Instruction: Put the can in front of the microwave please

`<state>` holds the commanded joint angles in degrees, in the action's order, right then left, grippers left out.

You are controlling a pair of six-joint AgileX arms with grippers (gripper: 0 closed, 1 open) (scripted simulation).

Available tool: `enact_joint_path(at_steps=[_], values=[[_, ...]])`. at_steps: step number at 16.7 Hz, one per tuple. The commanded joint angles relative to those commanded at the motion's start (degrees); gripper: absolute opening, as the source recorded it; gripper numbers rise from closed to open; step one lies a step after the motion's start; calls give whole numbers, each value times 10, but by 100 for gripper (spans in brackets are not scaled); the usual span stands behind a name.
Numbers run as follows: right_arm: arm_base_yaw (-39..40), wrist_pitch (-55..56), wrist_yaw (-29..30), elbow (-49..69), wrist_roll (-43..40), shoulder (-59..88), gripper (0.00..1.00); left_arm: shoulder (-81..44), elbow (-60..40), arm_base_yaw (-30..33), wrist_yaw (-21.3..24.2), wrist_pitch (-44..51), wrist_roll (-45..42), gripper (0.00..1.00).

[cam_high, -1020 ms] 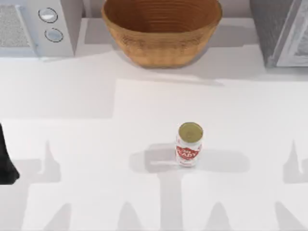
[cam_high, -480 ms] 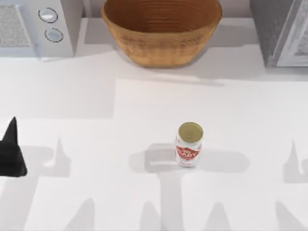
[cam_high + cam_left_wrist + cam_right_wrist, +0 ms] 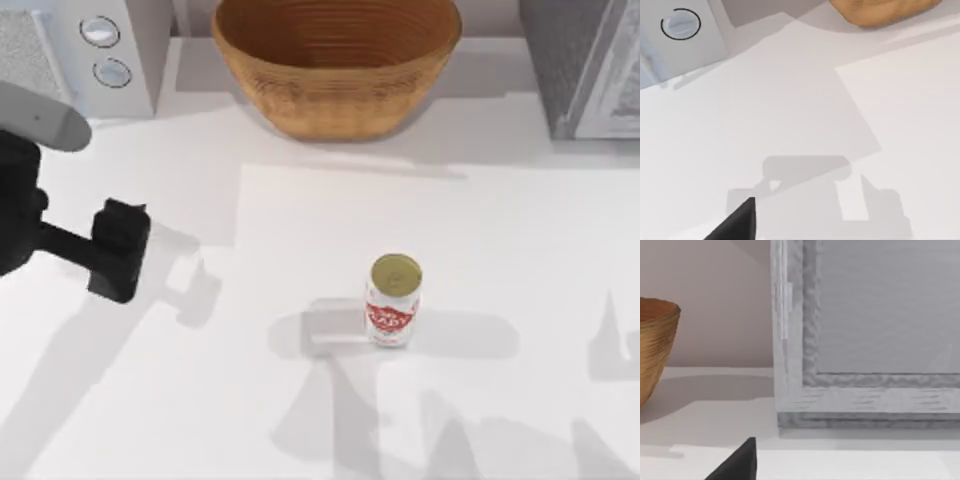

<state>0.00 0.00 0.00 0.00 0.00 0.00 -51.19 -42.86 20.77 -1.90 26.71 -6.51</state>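
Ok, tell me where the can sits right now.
In the top view, the can stands upright on the table, slightly right of centre, in front of the basket and well apart from the microwave.

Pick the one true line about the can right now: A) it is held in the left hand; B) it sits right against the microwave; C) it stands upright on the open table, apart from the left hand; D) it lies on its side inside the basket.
C: the can stands upright on the table, with the left hand well off toward the table's left.
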Motion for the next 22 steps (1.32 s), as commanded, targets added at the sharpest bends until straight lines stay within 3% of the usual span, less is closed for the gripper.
enact_joint_path(at_steps=[12, 22], values=[[0, 0, 0, 0, 0, 0, 100, -566, -532, 203, 1, 348, 4, 100], [0, 0, 0, 0, 0, 0, 100, -798, -791, 268, 16, 524, 59, 100]])
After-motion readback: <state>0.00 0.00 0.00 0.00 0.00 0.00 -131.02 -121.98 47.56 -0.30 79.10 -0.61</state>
